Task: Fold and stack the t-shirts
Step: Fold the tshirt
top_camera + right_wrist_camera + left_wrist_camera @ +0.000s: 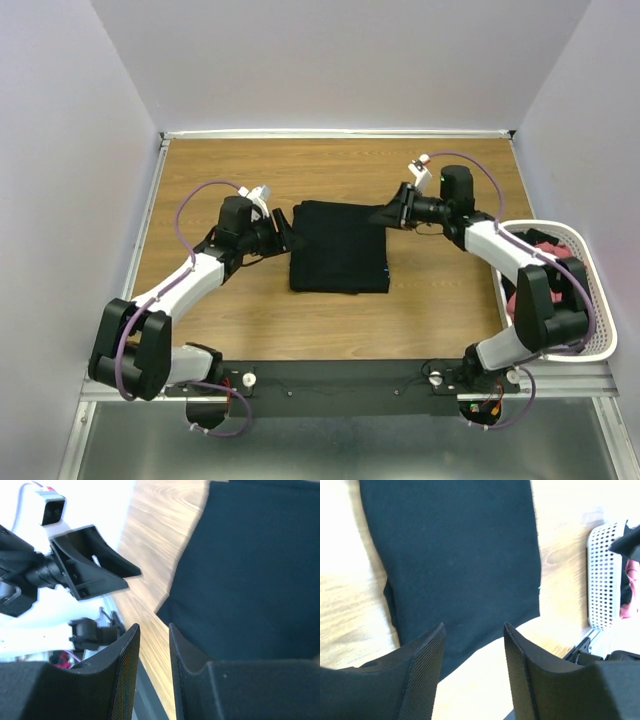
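At the middle of the wooden table (440, 300) lies the black t-shirt (338, 246), folded into a flat, near-square packet with its edges roughly in line with the table's sides.

Seen from above, the left gripper (292, 230) sits at the packet's nine o'clock, just beside the far part of that edge and pointing toward three o'clock. Its wrist camera shows the two fingers (425, 670) spread well apart, with bare wood and the cloth's near edge visible between them. This pincer is released and grasps nothing.

From above, the right gripper (386, 215) hangs at the packet's two o'clock, just off the far right corner and pointing toward nine o'clock. In its wrist view the fingers (125, 670) stand only a narrow slit apart with table wood showing through the slit. It is loose too, with no cloth pinched.

Over at the table's four o'clock edge stands a white mesh basket (598, 290). Salmon-red t-shirts (550, 245) lie bunched inside it, partly hidden behind the right arm.
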`<state>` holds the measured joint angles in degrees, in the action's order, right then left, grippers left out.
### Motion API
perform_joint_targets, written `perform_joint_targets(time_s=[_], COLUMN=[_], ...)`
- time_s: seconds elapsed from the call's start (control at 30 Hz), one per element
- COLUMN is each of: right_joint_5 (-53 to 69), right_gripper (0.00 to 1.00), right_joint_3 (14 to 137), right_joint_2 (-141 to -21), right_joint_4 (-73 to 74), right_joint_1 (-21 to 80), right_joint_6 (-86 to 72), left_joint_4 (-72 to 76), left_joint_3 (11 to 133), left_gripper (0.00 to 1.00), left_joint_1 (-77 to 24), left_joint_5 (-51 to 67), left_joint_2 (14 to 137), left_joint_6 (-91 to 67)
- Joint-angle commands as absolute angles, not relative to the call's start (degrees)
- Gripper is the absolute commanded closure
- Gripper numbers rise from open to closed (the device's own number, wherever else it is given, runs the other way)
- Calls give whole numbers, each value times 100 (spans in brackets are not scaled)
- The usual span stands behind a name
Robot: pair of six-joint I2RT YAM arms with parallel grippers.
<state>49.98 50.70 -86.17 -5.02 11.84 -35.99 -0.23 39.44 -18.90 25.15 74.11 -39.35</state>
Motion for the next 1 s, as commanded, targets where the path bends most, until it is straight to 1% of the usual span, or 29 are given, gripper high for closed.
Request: perform_joint_targets(time_s=[0.0, 0.07, 0.1, 0.13, 0.23, 0.37, 0.5, 0.53, 0.67, 0.77, 0.83, 0.93, 0.97], right_joint_5=[5168, 5273, 5326, 5344, 5230, 5133, 5098, 5080, 5106, 5202, 5282, 5343, 5361], right_gripper=[63, 63, 63, 63, 63, 64, 64, 64, 64, 63, 63, 63, 64], right_joint_3=[5107, 4957, 4966, 4975, 4940, 4843, 4676, 4684, 4851, 4782, 4711, 4404, 4360], right_joint_2=[-9394, -10044, -10290, -10805, -11694, -12234, -11867, -11508, -10812, -10539, -10582, -11019, -11169], right_joint_4=[-2058, -2931, -3031, -3084, -3138, -3147, -3112, -3059, -2550, -2549, -2575, -2645, -2672], right_joint_1=[1502, 1529, 1529, 1529, 1494, 1450, 1450, 1450, 1450, 1476, 1477, 1485, 1477], right_joint_6=[-4505, -4798, -4842, -4799, -4606, -4413, -4307, -4307, -4245, -4368, -4456, -4465, -4482], left_joint_4=[-422, -500, -527, -553, -624, -598, -598, -598, -475, -300, -273, -62, -27], left_joint_3=[3973, 3938, 3903, 3876, 3771, 3639, 3621, 3665, 3797, 3911, 3972, 3911, 3885], left_gripper=[39, 39, 39, 39, 39, 39, 39, 39, 39, 39, 39, 51, 53], left_joint_1=[-1925, -1925, -1916, -1925, -1934, -1942, -1951, -1960, -2092, -2310, -2373, -2434, -2435], left_joint_5=[2224, 2075, 2005, 1969, 1969, 1960, 1995, 1995, 1969, 1960, 1942, 1960, 1995], left_joint_2=[7155, 7093, 7049, 7014, 6926, 6882, 6952, 6961, 7101, 7312, 7532, 7743, 7856], left_joint_6=[-3771, -3709, -3657, -3639, -3639, -3665, -3656, -3665, -3770, -3876, -3946, -4051, -4060])
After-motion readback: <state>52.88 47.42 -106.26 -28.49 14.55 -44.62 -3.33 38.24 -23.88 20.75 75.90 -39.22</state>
